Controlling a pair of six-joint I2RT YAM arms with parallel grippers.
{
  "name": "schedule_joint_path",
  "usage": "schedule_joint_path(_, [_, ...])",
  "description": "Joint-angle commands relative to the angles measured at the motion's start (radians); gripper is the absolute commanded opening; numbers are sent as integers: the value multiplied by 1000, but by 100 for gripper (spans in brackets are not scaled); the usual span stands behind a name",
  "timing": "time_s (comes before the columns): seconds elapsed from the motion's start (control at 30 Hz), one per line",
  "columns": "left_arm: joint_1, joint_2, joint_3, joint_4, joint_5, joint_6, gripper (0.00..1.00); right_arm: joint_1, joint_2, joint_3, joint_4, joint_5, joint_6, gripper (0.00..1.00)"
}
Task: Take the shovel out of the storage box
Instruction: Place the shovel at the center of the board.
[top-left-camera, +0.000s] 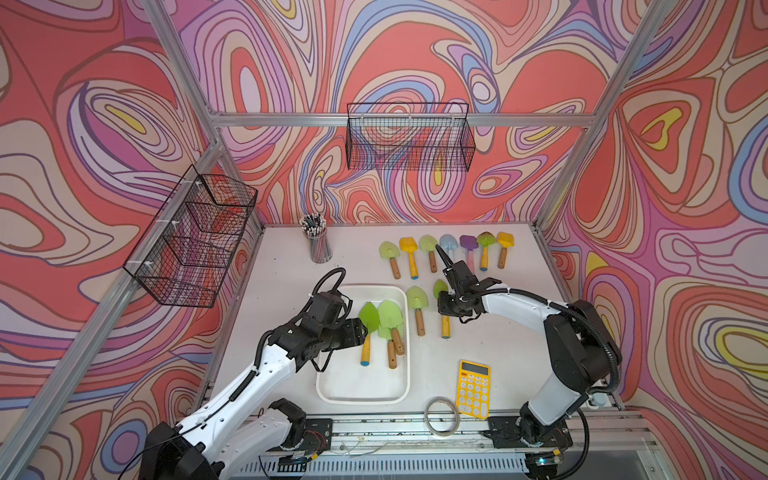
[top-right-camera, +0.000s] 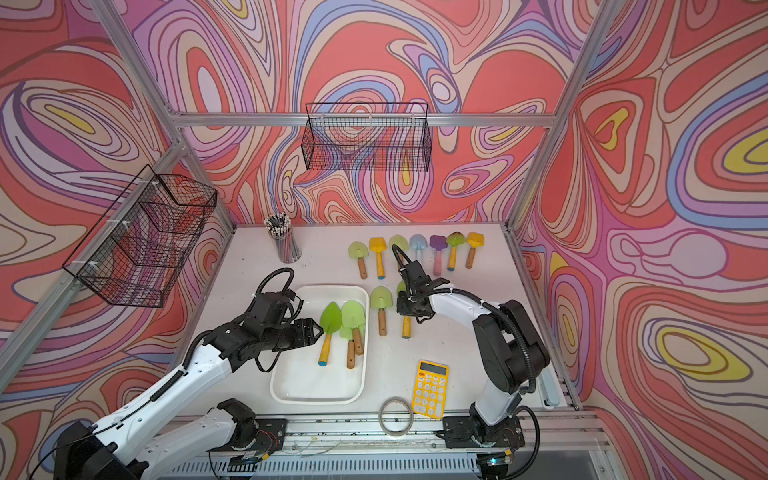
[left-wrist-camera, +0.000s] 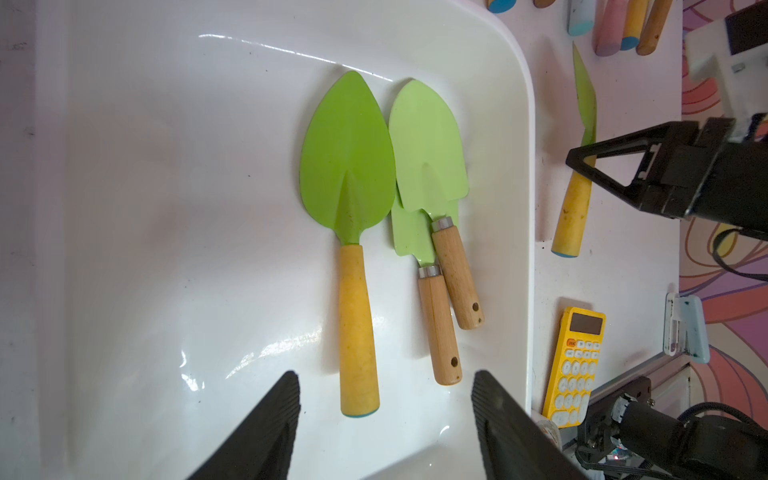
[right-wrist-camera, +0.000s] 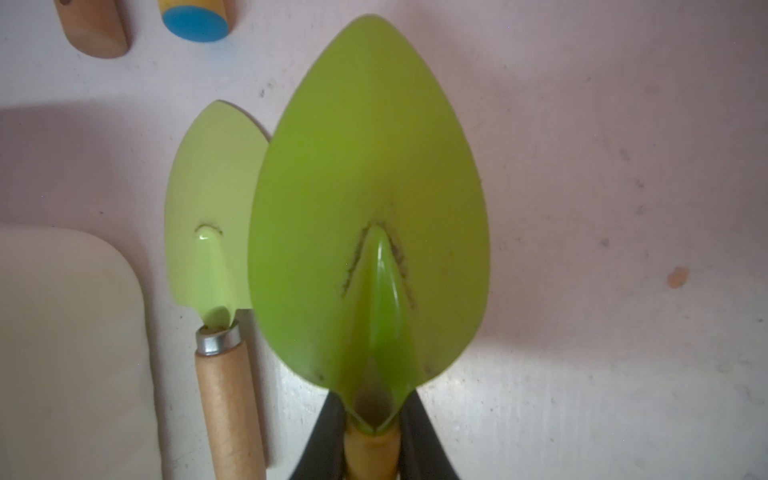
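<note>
Left gripper (left-wrist-camera: 384, 376), jaws apart, hovers over the storage box (top-left-camera: 332, 386). The yellow-handled shovel (left-wrist-camera: 349, 166) lies inside, its long axis along the box and crosswise to this nearer gripper's closing line. Right gripper (right-wrist-camera: 372, 415) is clamped on another green shovel (right-wrist-camera: 365, 208) over the desk (top-left-camera: 498, 353).

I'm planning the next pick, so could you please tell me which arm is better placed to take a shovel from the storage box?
Left, probably: the left end effector hangs open over the storage box, beside the yellow-handled shovel. The right end effector is outside the box, shut on another green shovel.
</note>
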Motion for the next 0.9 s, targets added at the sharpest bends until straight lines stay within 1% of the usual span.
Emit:
schedule_joint_path(0.0, [3,10,-16,22,6,-5,69,-2,16,8,28,13,-5,8])
schedule_joint_path(0.27, [4,24,-27,45,16,-1,69,14,56,9,46,15,4,8])
schedule_joint_path(0.3, [3,25,-27,47,18,0,69,15,86,11,48,17,7,8])
schedule_joint_path(0.53, [4,28,-29,48,18,8,69,35,138,38,45,27,9,9])
schedule_joint_path(0.73, [4,22,-37,44,11,9,69,43,146,49,18,74,15,15])
schedule_joint_path(0.87, [4,25,-35,41,13,13,69,43,140,52,-8,113,12,16])
